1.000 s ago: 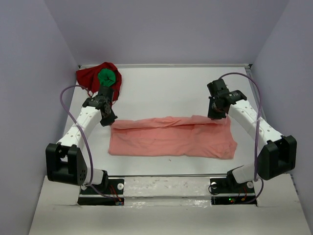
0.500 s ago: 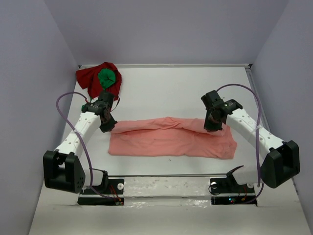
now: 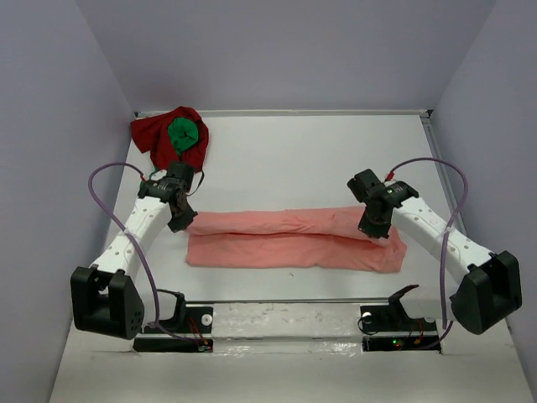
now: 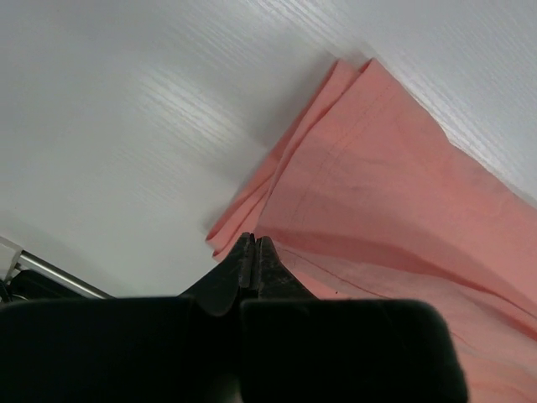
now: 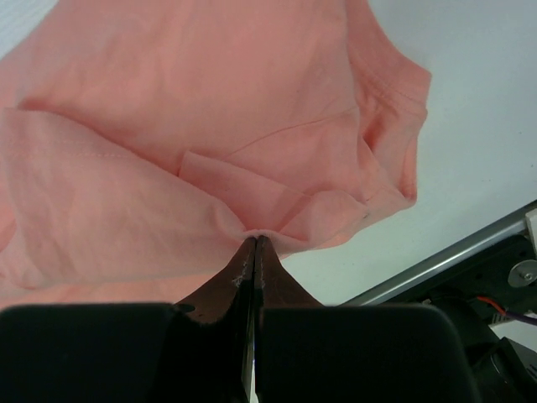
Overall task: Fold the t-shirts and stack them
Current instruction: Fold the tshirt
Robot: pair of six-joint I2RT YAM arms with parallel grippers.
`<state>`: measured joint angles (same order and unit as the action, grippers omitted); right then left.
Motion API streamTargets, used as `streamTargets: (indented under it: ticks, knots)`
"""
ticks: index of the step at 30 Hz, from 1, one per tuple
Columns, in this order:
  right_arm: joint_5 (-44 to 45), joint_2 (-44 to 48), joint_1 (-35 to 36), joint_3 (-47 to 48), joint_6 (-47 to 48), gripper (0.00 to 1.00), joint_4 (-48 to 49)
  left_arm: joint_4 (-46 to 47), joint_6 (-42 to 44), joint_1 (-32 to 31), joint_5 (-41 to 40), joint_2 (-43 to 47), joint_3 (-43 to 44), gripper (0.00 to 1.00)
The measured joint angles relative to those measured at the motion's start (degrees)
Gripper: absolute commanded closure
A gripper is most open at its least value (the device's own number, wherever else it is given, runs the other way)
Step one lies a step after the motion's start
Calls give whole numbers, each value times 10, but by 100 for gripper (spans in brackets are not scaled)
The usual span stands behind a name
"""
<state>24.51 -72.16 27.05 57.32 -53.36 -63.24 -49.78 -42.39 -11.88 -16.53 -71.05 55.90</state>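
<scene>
The salmon-pink t-shirt [image 3: 289, 239] lies as a long folded band across the near middle of the table. My left gripper [image 3: 184, 222] is shut on its far left edge, with cloth pinched at the tips in the left wrist view [image 4: 254, 241]. My right gripper [image 3: 375, 228] is shut on its far right edge, and the right wrist view [image 5: 253, 239] shows cloth bunched at the tips. Both grippers hold the far edge a little over the lower layer. The dark red t-shirt [image 3: 151, 133] lies crumpled in the far left corner with the bright green t-shirt [image 3: 184, 134] bunched on it.
Grey walls close in the table [image 3: 294, 159] on the left, back and right. A metal rail [image 3: 285, 306] runs along the near edge between the arm bases. Purple cables loop beside both arms.
Both grippers have moved toward the near edge, pulling the pink shirt's far edge over the lower layer. The band is now narrower and flatter.
</scene>
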Motion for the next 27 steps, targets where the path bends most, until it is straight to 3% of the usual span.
streamTargets:
  ticks: [4, 6, 8, 10, 12, 14, 16, 17, 20, 25, 26, 27]
  knots:
    - [8, -34, 0, 0, -12, 100, -7, 0, 0, 0, -7, -12, -1, 100]
    - [5, -48, 0, 0, -9, 84, -4, 2, 1, 0, -5, -21, -1, 100]
    - [-2, -58, 0, 0, 0, 55, 3, 8, 3, 0, -2, -31, -1, 100]
    - [-10, -60, 0, 3, 17, 49, 10, 14, 9, 0, 7, -36, -1, 98]
    - [-11, -55, 0, 7, 24, 41, 13, 21, 13, 0, 15, -39, -1, 84]
    - [-12, -47, 0, 12, 33, 39, 17, 27, 16, 0, 23, -39, -2, 63]
    - [-13, -42, 0, 18, 37, 39, 18, 33, 15, 0, 33, -39, -7, 53]
    - [-12, -41, 0, 22, 40, 39, 19, 34, 11, 0, 40, -38, -10, 35]
    - [-11, -40, 0, 24, 45, 39, 22, 28, -2, 0, 43, -26, -17, 20]
    - [-9, -42, 0, 31, 59, 41, 23, -2, -30, 0, 2, 23, -11, 18]
    - [-10, -45, 0, 35, 60, 43, 23, -8, -32, 0, -6, 28, -7, 18]
    - [-9, -50, 0, 41, 61, 54, 24, -12, -31, 0, -12, 30, -1, 19]
